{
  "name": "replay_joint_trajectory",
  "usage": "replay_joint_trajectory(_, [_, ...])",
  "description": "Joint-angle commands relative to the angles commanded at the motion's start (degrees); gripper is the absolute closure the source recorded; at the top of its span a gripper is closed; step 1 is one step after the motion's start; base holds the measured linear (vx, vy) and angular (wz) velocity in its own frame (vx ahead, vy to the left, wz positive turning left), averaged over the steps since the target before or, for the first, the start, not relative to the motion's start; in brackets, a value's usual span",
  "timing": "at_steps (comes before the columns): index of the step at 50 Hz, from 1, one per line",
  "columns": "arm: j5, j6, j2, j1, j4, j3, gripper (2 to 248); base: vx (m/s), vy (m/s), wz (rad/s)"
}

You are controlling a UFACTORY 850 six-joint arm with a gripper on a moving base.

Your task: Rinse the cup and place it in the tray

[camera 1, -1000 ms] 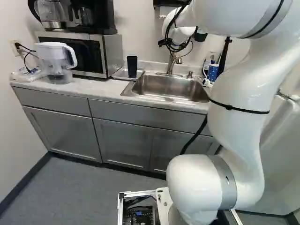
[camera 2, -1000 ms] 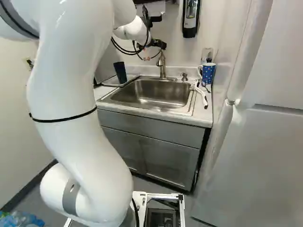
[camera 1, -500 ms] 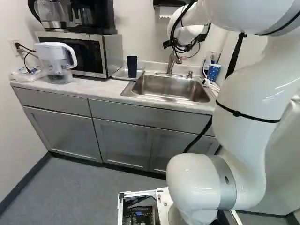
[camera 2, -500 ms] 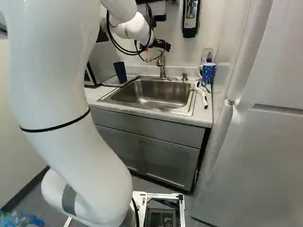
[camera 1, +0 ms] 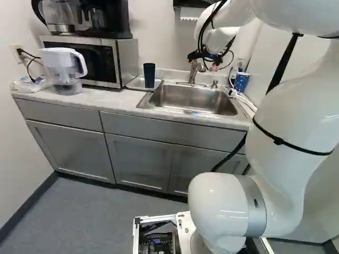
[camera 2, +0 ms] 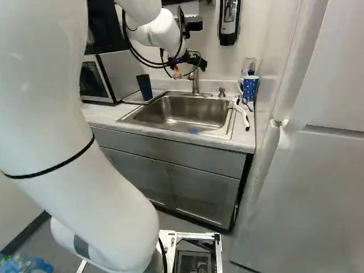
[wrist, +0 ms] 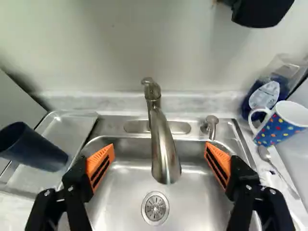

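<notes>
In the left base view, reading the clock around the sink [camera 1: 183,96], the tray [camera 1: 136,84] lies at ten o'clock with the dark cup [camera 1: 149,75] upright in it. The microwave [camera 1: 127,58] and pitcher [camera 1: 61,66] sit further out, also towards ten, with the coffee maker [camera 1: 108,18] on top of the microwave. The faucet [camera 1: 194,71] rises at twelve, the gripper [camera 1: 209,57] hangs near it, just past twelve, and the dotted mug [camera 1: 241,81] stands at two.

In the right base view, with the sink as the dial again, the dark cup is at ten o'clock and the dotted mug at two. A white utensil [camera 2: 243,116] lies at three, and a black dispenser [camera 2: 228,23] is mounted on the wall at one.

In the wrist view, taking straight ahead of the gripper [wrist: 160,147] as twelve, its two fingers stand wide apart, pads [wrist: 101,164] at nine and three, with no object gripped. The faucet's spout reaches between them, touching neither, and the drain [wrist: 155,208] shows at six. The dark cup and tray are at nine, well apart from the fingers. The soap pump [wrist: 210,126] is between one and two, the dotted mug between two and three with a bottle [wrist: 269,91] behind it, and a spoon [wrist: 276,168] near three.
</notes>
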Motion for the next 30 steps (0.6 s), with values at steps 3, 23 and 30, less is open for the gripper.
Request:
replay_joint_trajectory(3, [-1.69, 0.0, 0.86, -0.21, 0.0, 0.86, 3, 0.0, 0.0, 0.0])
replay_joint_trajectory(23, [-13.63, 0.0, 6.47, -1.48, 0.0, 6.32, 3, 0.0, 0.0, 0.0])
replay_joint_trajectory(30, [-17.85, 0.0, 7.39, -1.61, 0.0, 7.18, 3, 0.0, 0.0, 0.0])
